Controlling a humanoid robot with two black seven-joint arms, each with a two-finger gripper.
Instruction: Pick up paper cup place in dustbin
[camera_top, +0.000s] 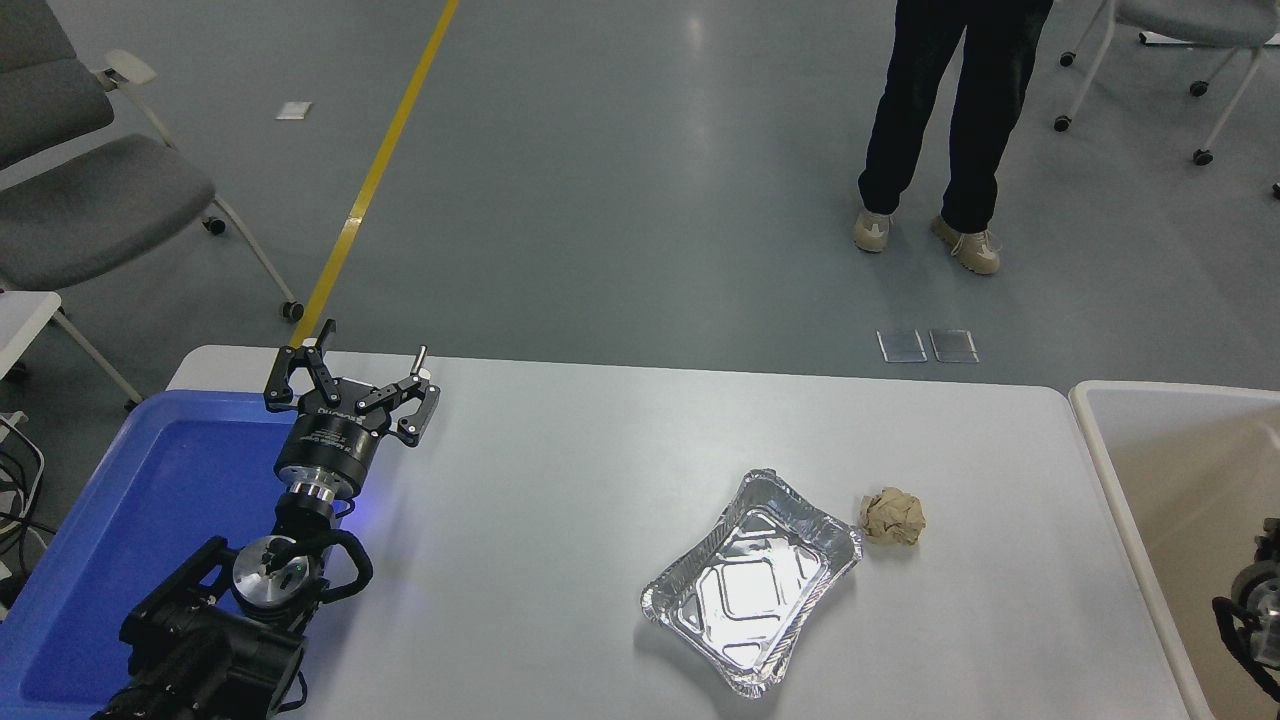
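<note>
The dustbin (1100, 440) is a large beige bin with a thick pale rim, standing at the table's right end. No paper cup shows in this frame. Only a small black and silver part of my right arm (1255, 600) shows at the right edge, over the dustbin's inside, and its gripper state cannot be made out. My left gripper (352, 372) is open and empty, parked at the far left over the edge of the blue tray.
A blue plastic tray (120, 520) lies at the table's left end under my left arm. A shiny foil tray (752, 580) and a crumpled brown paper ball (892, 516) lie right of the table's middle. A person's legs (940, 120) stand on the floor beyond the table.
</note>
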